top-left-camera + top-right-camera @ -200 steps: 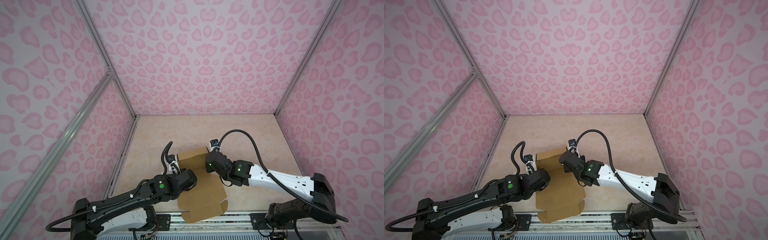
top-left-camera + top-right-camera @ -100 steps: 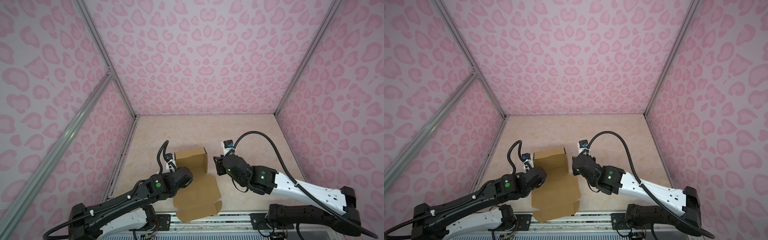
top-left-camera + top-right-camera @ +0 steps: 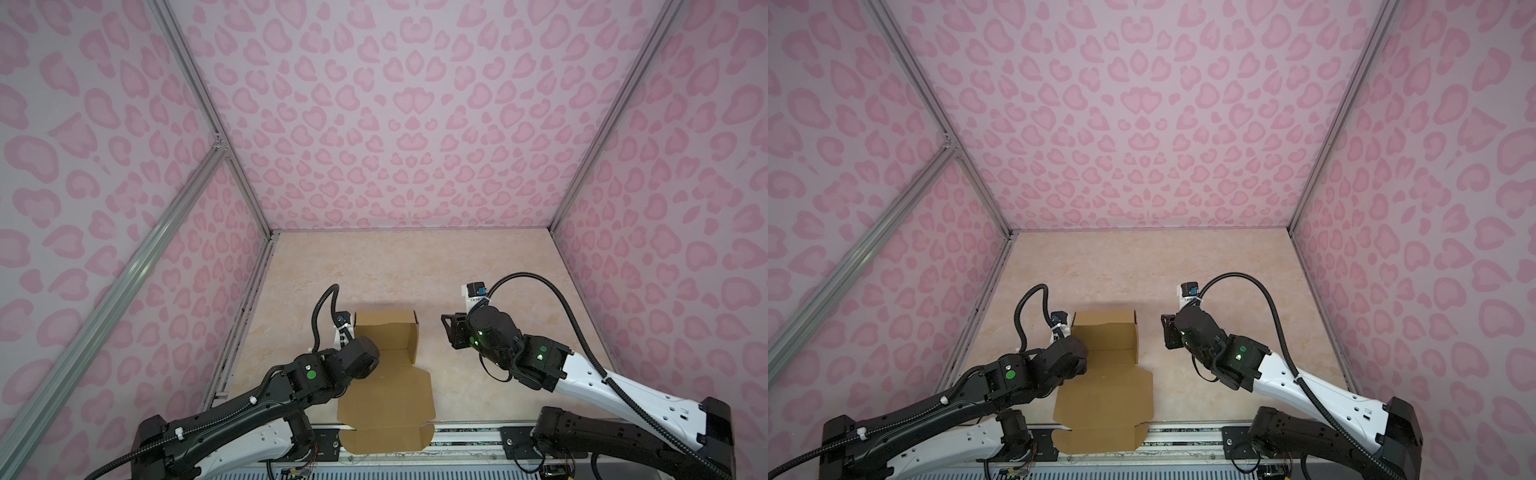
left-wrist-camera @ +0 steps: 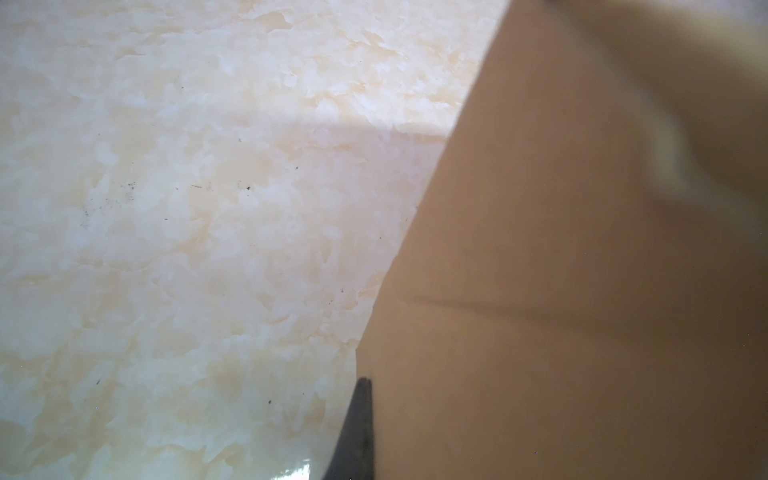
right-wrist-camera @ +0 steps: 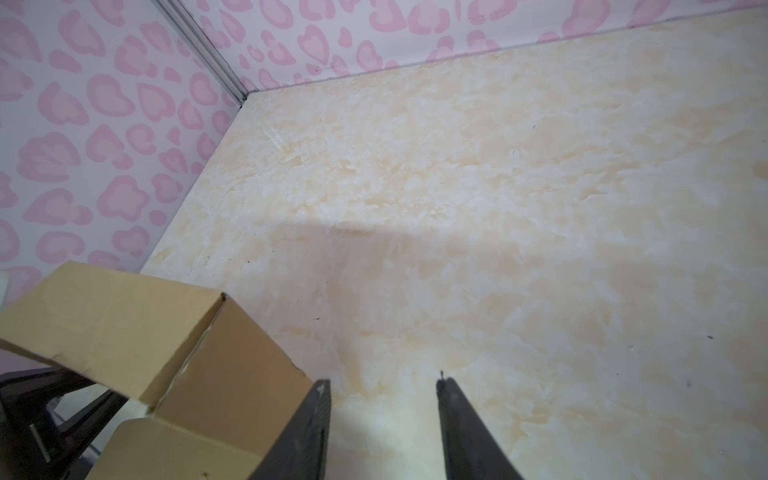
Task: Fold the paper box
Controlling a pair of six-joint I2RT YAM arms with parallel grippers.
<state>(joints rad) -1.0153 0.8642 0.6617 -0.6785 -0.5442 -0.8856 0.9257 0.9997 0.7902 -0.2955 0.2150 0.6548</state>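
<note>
Paper box (image 3: 384, 376), brown, half-folded, lid flat

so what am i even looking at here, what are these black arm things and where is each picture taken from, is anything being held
These are two robot arms on a marbled beige tabletop inside a pink-patterned booth. Two pictures look down from overhead, side by side; the other two come from cameras on each arm's wrist. On the table lies a plain brown cardboard box, half folded: its far end stands up as walls, and its near flap lies flat, over the table's edge. The left claw is shut and sits against the box's left wall; whether it grips the wall I cannot tell. The right claw is open and empty, off to the right of the box.
</note>
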